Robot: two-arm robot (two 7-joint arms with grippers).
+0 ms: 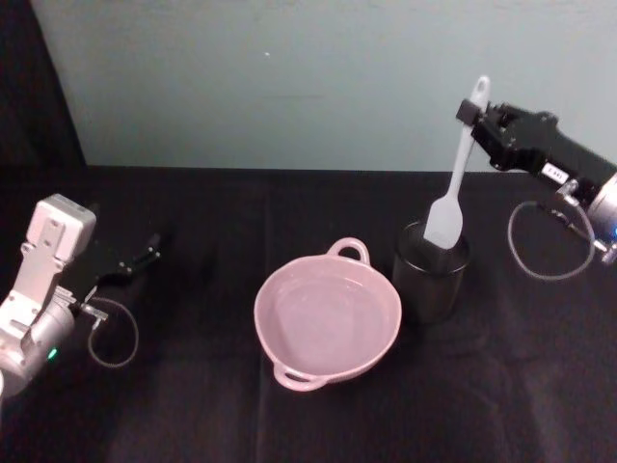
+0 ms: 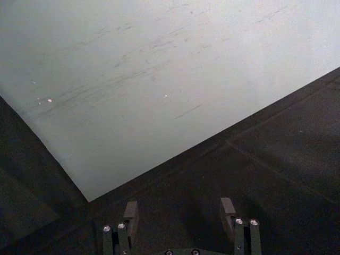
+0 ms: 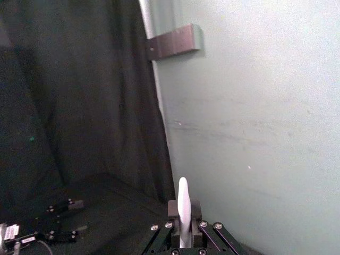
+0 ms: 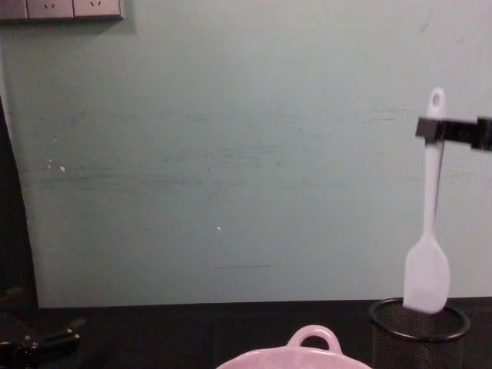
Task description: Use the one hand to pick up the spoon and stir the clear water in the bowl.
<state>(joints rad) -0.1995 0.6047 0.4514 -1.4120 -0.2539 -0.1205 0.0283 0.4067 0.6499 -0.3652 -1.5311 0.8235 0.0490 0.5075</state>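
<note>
The white spoon (image 1: 461, 164) hangs upright with my right gripper (image 1: 469, 116) shut on the handle just below its oval hole. In the chest view the spoon (image 4: 430, 215) has the lower edge of its flat blade level with the mouth of a black wire-mesh cup (image 4: 419, 330). The handle tip (image 3: 183, 204) stands between the gripper's fingers in the right wrist view. The pale pink bowl (image 1: 262, 313) holds clear water and sits at the table's centre, left of the cup (image 1: 429, 285). My left gripper (image 1: 145, 256) rests open at the far left, apart from everything.
A black cloth covers the table (image 1: 193, 405), and a pale green wall (image 1: 289, 77) rises behind it. A cable loop (image 1: 549, 241) hangs below my right wrist. The bowl's arched handle (image 4: 311, 338) faces the wall.
</note>
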